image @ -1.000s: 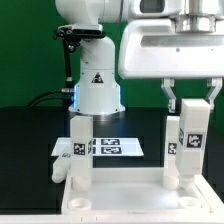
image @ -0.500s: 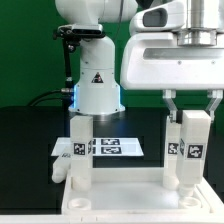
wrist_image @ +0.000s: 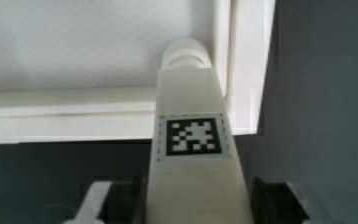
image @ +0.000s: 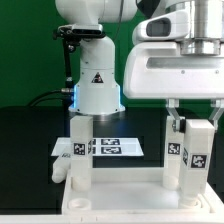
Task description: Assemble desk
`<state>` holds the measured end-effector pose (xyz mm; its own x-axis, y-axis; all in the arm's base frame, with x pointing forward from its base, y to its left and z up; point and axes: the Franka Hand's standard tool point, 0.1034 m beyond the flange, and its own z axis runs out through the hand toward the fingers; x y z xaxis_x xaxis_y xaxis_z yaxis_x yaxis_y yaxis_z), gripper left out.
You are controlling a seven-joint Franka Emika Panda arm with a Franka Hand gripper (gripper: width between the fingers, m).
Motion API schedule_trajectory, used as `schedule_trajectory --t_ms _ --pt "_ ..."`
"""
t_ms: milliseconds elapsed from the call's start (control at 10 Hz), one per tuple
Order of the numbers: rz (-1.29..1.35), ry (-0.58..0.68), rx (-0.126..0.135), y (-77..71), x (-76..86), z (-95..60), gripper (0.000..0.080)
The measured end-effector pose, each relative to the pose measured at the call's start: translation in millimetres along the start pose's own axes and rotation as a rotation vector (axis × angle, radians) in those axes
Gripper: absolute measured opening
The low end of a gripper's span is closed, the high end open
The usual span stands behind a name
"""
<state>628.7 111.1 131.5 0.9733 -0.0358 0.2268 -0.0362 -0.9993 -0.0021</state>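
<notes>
The tabletop (image: 120,208) lies flat on the black table (image: 25,130) at the near edge of the exterior view, rim up. I see one leg (image: 186,155) standing upright at its corner on the exterior view's right, tags facing the camera, lower end down inside the rim. Whether it sits fully in the socket I cannot tell. The gripper (image: 193,118) reaches down from above and is clamped on that leg's top, with its fingers (image: 173,112) pressed to either side. In the wrist view the leg (wrist_image: 194,150) runs away from the camera, one tag showing, and its far end meets the tabletop (wrist_image: 247,60) at the rim's corner. Two other legs stand upright at the far corners on the exterior view's left and right, apart from the gripper. Behind the tabletop the marker board (image: 108,146) lies flat on the table, and behind that rises the robot base (image: 95,85).
</notes>
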Motion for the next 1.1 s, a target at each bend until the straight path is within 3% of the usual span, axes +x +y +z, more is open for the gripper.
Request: schedule_trajectory --t_ms 500,900,1000,1100 --pt "-0.008 0.064 0.013 -5.9 1.4 7.3 0.0284" --pt "0.012 0.062 0.008 -6.0 -2.7 8.0 0.0284" --pt "0.012 0.061 0.008 -6.0 -2.8 8.1 0.0332" --pt "0.012 0.061 0.008 -6.0 -2.9 8.2 0.0498"
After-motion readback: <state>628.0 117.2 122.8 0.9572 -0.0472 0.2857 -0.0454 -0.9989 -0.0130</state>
